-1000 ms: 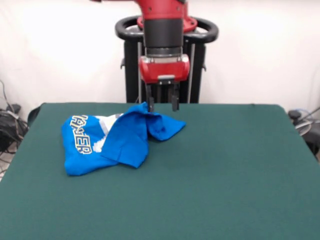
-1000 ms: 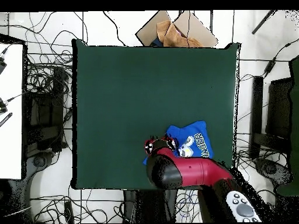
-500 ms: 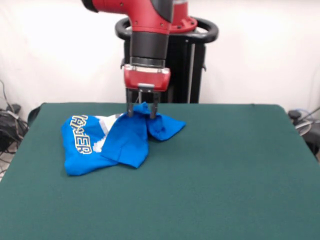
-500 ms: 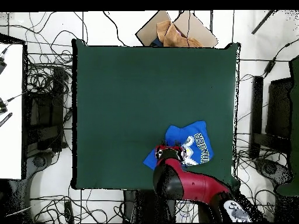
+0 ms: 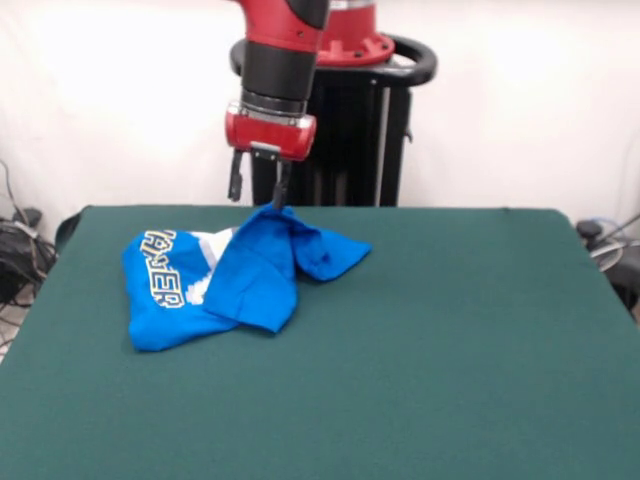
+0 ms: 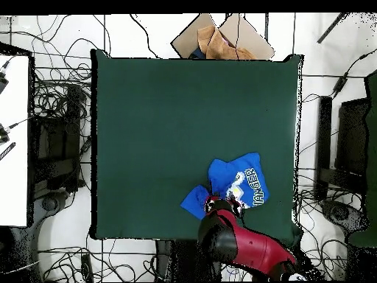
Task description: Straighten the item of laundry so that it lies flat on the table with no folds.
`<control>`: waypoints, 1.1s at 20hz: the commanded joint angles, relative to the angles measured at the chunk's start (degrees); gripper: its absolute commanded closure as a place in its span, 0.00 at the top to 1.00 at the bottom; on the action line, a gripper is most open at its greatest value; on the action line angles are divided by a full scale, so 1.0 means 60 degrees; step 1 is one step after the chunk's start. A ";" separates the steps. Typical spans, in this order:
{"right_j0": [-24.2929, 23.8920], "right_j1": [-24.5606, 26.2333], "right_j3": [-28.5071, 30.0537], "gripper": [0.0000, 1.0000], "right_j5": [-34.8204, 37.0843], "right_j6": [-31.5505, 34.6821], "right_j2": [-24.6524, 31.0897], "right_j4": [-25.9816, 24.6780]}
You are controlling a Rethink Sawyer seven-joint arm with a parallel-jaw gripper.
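The item of laundry (image 5: pixel 230 275) is a bright blue T-shirt lying crumpled on the green table (image 5: pixel 450 330), near its far left side. One flap is folded over the white print, and only part of the lettering shows. My gripper (image 5: pixel 258 192) hangs open just above the shirt's far top fold. The finger on the right in the front view is close over the fabric and nothing is held between the fingers. In the overhead view the shirt (image 6: pixel 239 179) lies near the table's (image 6: pixel 169 110) lower right edge, and the arm hides most of the gripper (image 6: pixel 218 204).
A cardboard box (image 6: pixel 221 37) lies beyond the table's top edge in the overhead view. Cables (image 6: pixel 59 147) run along the floor on all sides. A white surface (image 6: pixel 13 140) stands to the left.
The gripper has moved left in the front view and stayed at about the same height. The shirt has barely shifted.
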 commanded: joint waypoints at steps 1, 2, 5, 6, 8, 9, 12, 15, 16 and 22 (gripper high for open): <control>0.0345 0.0825 0.0418 1.00 0.0015 0.2710 -0.0050 0.1100; 0.0191 0.1039 0.0512 1.00 -0.0314 0.2862 0.0063 0.1135; -0.0370 0.1890 0.0477 1.00 -0.1452 0.3104 0.0424 0.1036; -0.0436 0.2097 0.0395 1.00 -0.1802 0.3105 0.0444 0.0974; -0.0780 0.2428 0.0282 1.00 -0.2362 0.3138 0.0717 0.0769; -0.0952 0.2625 0.0215 1.00 -0.2680 0.3177 0.0878 0.0642; -0.1079 0.3069 0.0032 1.00 -0.3520 0.3178 0.1011 0.0460; -0.1062 0.3266 0.0034 1.00 -0.3888 0.3037 0.0972 0.0538; -0.1180 0.3288 0.0061 1.00 -0.3934 0.3010 0.1089 0.0484; -0.1737 0.2380 0.0775 1.00 -0.3472 0.3279 0.2275 0.0589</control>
